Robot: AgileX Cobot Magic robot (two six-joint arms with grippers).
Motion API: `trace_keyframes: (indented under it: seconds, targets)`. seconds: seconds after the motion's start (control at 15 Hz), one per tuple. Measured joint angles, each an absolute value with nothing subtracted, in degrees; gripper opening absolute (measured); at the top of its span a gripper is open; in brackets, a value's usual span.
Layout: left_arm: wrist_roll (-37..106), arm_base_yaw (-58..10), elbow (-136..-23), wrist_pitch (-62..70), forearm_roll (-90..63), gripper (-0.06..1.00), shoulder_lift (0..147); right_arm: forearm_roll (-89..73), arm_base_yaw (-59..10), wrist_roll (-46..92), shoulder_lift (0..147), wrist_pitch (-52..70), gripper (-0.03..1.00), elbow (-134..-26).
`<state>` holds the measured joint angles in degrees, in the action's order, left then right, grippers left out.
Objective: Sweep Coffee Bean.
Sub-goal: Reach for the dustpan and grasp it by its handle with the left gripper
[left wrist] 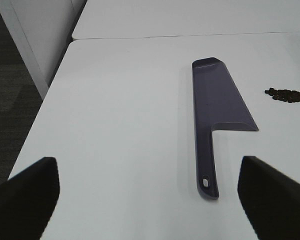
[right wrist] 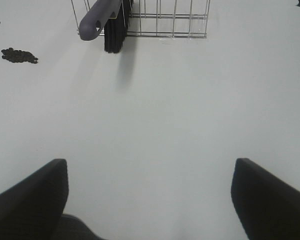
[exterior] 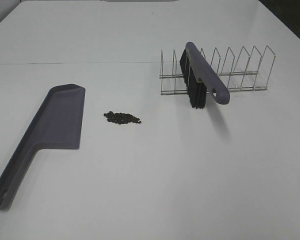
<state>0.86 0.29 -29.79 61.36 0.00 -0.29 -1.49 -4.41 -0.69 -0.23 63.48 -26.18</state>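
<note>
My L gripper (left wrist: 146, 161) was wide open, empty, facing pan (left wrist: 217, 100). Beans (exterior: 122, 118) lay just right of pan, well short of brush (exterior: 202, 75) in rack (exterior: 240, 70). My R gripper (right wrist: 150, 161) was open too. Risk: yanking brush could drag rack, scatter beans.

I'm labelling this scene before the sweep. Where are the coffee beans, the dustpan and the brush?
coffee beans (exterior: 122, 118), exterior high view, middle of the cluster.
dustpan (exterior: 60, 117), exterior high view, flat of its pan.
brush (exterior: 205, 73), exterior high view, middle of its purple handle.
</note>
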Motion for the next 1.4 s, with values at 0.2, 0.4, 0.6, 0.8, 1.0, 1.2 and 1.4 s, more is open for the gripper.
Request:
trace_keyframes:
  seconds: [0.2, 0.4, 0.6, 0.8, 1.0, 1.2, 1.4]
  targets:
    - [0.86, 0.29, -29.79, 61.36, 0.00, 0.89, -0.29, -1.49, -4.41, -0.69, -0.23, 63.48, 0.75, -26.18]
    - [0.86, 0.29, -29.79, 61.36, 0.00, 0.89, -0.29, -1.49, -4.41, -0.69, -0.23, 63.48, 0.75, -26.18]
    - [0.86, 0.29, -29.79, 61.36, 0.00, 0.89, -0.29, -1.49, -4.41, -0.69, -0.23, 63.48, 0.75, -26.18]
    - [0.86, 0.29, -29.79, 61.36, 0.34, 0.89, -0.29, -1.49, -4.41, -0.63, -0.23, 63.48, 0.75, -26.18]
    - [0.86, 0.29, -29.79, 61.36, 1.03, 0.89, -0.29, -1.49, -4.41, -0.69, -0.23, 63.48, 0.75, -26.18]
    - [0.86, 0.29, -29.79, 61.36, 1.49, 0.89, -0.29, -1.49, -4.41, -0.69, -0.23, 63.48, 0.75, -26.18]
    - [0.86, 0.29, -29.79, 61.36, 2.46, 0.89, -0.29, -1.49, -4.41, -0.69, -0.23, 63.48, 0.75, -26.18]
